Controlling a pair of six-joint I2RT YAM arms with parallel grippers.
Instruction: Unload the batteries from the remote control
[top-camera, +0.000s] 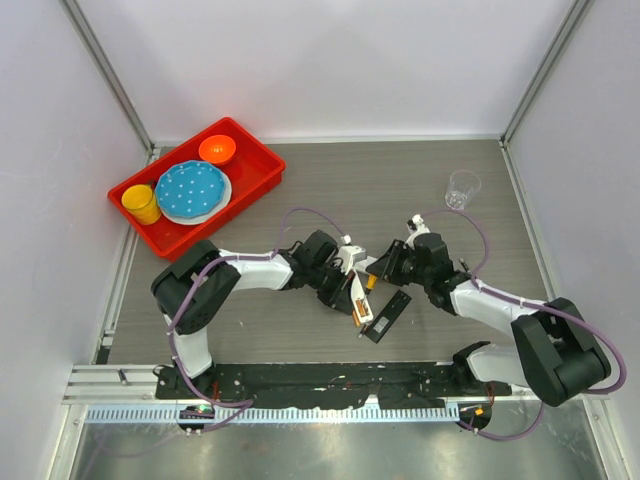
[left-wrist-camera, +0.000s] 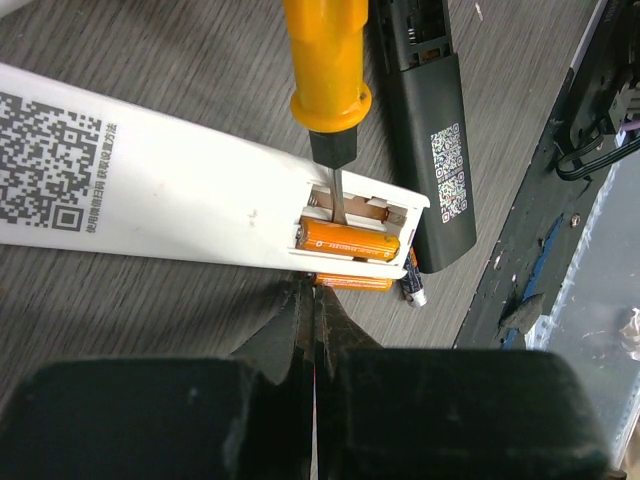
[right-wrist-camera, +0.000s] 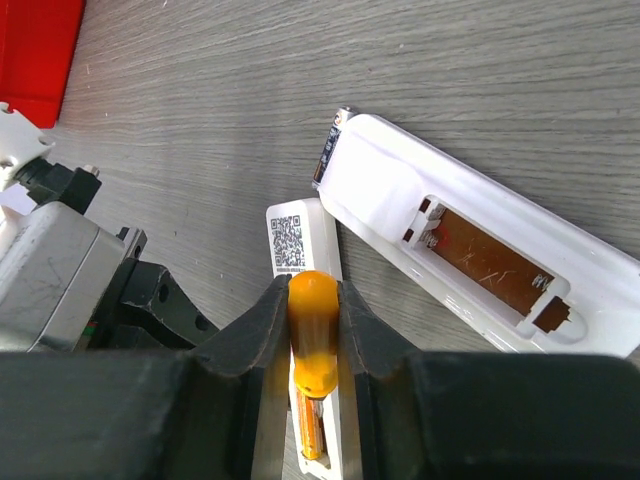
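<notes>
This looks like the prying step: the right gripper (right-wrist-camera: 312, 292) clamps the orange-handled screwdriver (left-wrist-camera: 328, 60), its shaft inside the white remote control (left-wrist-camera: 180, 190) beside one battery (left-wrist-camera: 350, 243). A second battery (left-wrist-camera: 352, 283) lies just outside. The left gripper (left-wrist-camera: 312, 305) is closed, seemingly empty. Next, lever gently upward.

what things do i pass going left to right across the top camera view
yellow cup → blue dotted plate → black remote → clear glass. Left out: the orange bowl, which overlaps the plate's span, and the items bunched between the arms.
</notes>
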